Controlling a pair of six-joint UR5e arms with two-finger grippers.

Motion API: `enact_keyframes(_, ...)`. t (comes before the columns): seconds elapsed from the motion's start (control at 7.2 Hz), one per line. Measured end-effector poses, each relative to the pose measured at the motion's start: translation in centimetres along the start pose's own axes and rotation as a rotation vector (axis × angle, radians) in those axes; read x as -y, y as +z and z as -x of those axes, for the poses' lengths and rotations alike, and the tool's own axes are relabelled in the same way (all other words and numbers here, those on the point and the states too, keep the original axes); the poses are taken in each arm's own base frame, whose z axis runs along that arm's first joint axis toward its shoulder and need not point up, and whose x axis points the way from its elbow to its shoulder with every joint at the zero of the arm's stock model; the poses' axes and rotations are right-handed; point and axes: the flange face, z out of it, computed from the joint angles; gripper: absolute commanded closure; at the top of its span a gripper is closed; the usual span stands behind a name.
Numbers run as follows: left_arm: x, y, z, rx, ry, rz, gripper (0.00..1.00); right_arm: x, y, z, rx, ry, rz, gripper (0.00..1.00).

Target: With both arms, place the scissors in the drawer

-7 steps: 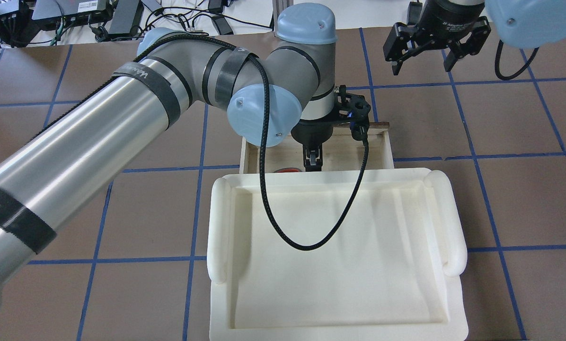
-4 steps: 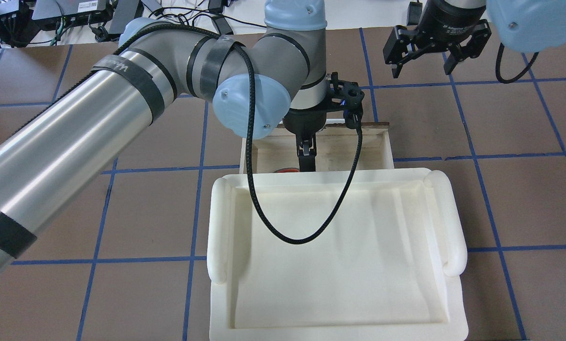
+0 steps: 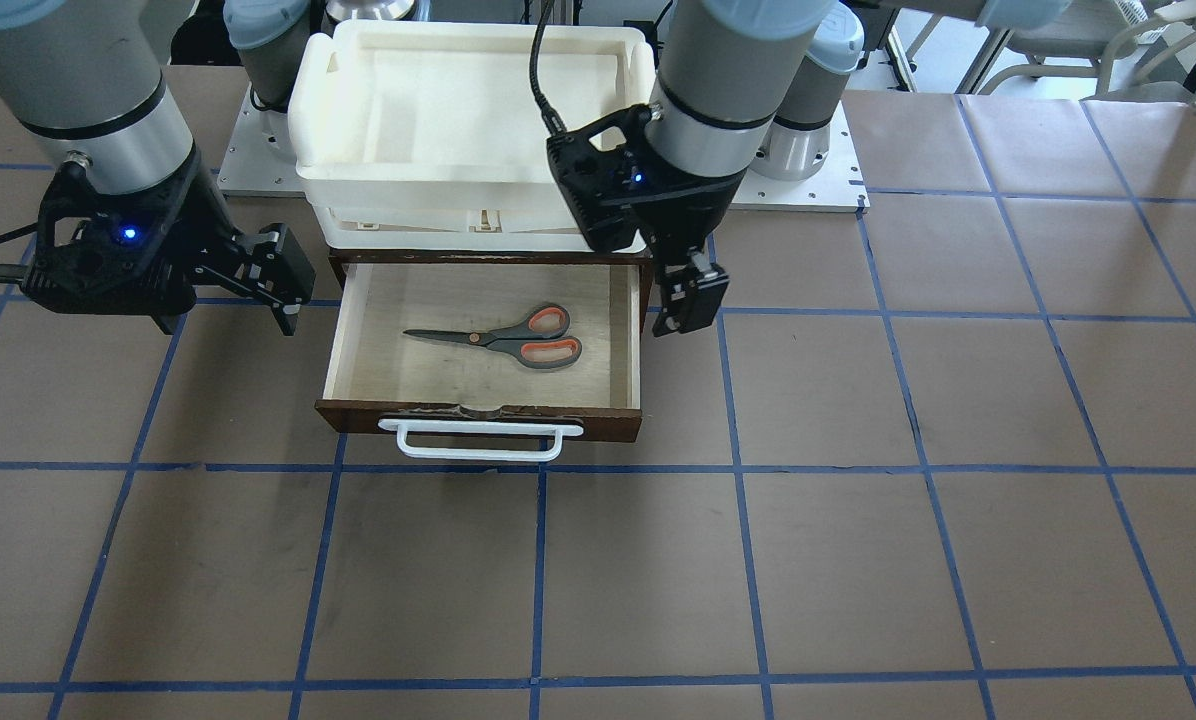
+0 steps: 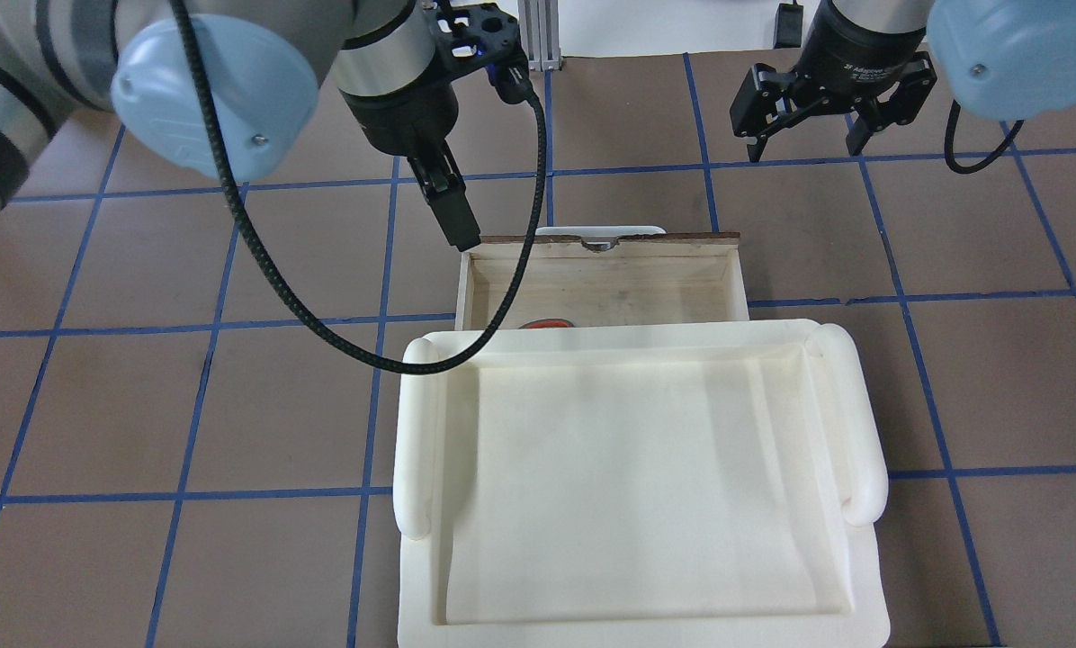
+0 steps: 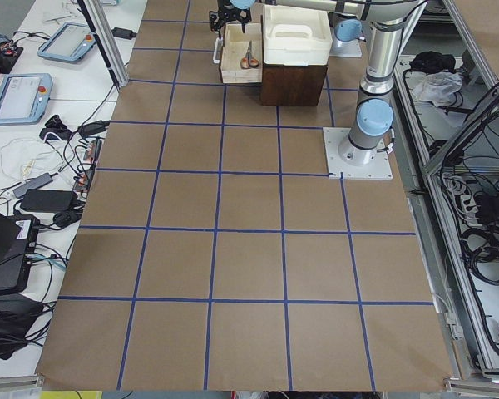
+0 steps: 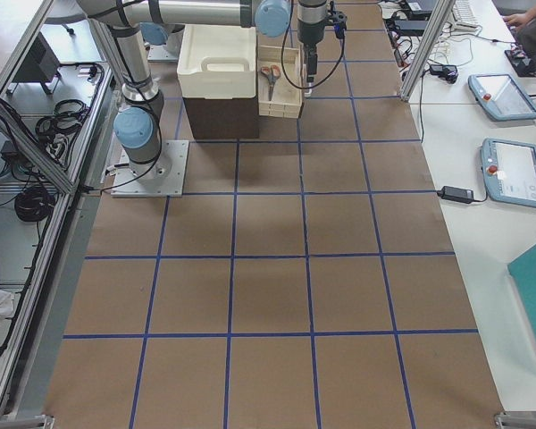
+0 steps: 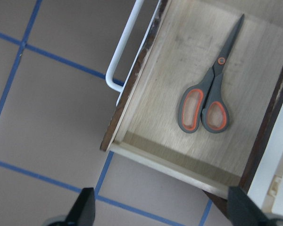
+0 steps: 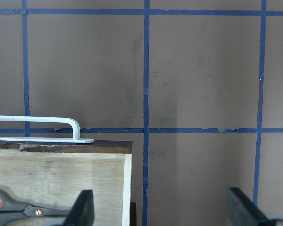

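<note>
- Brown gridded table (image 3: 858, 560), front view: the scissors (image 3: 503, 340) lie flat in the open drawer (image 3: 630, 330). The risk, I judge, is that an off-centre push on the white handle (image 3: 478, 441) skews and jams it.
- Overhead: the left claw (image 4: 463, 236) hangs tilted over the drawer's corner. The right claw (image 4: 803, 151) hovers well apart, beyond the front.
- Wrist views: both claws are spread wide and empty.

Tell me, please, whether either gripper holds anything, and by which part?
Nothing: the left gripper and right gripper are open; the scissors lie in the drawer.
</note>
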Motion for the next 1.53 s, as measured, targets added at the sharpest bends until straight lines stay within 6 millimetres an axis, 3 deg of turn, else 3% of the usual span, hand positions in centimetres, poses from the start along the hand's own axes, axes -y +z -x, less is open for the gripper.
enact_keyframes(0.28,-6.0,-3.8,2.8,0.071,-0.282,-0.014,0.00,0.0,0.0,0.0,0.000,0.000,-0.002,0.00)
enact_keyframes(0.56,-9.1,-6.3,3.8,0.149,-0.579,-0.044,0.00,0.0,0.1,0.1,0.008,0.000,0.001,0.00)
enact_keyframes(1.11,-10.6,-7.6,3.6,0.238,-1.014,-0.055,0.00,-0.1,0.1,0.1,0.003,0.000,0.004,0.00)
enact_keyframes(1.53,-10.6,-6.8,2.8,0.170,-1.071,-0.046,0.00,-0.2,0.0,0.0,-0.003,-0.001,0.005,0.00)
